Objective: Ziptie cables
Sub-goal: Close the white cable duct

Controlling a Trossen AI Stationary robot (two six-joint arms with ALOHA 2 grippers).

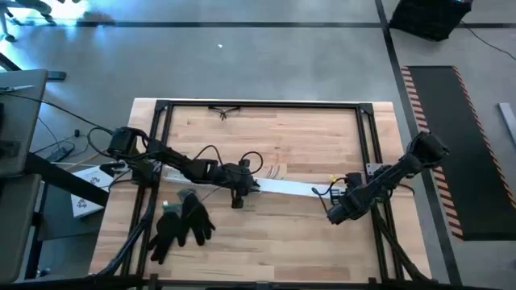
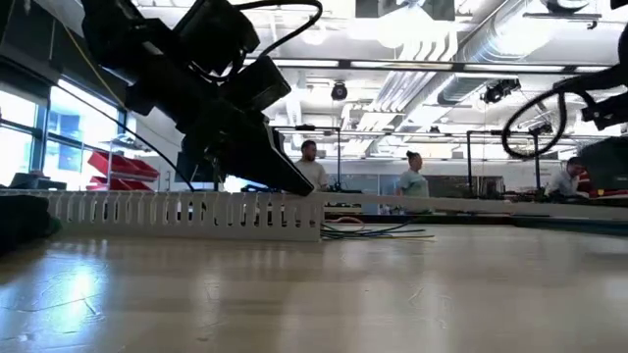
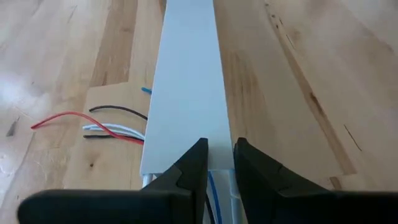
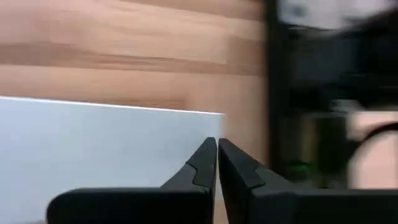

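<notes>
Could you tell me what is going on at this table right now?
Both arms are at a long white plastic channel lying across the wooden table. The left gripper sits over its slotted end, jaws slightly apart. The right gripper is at the other end, jaws nearly closed. Thin coloured cables spill out beside the channel.

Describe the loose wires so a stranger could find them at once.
Start at the long white channel across the middle of the wooden table. The wires fan out sideways from it near the left gripper: thin red, black, white and blue strands, loose colored threads there.
</notes>
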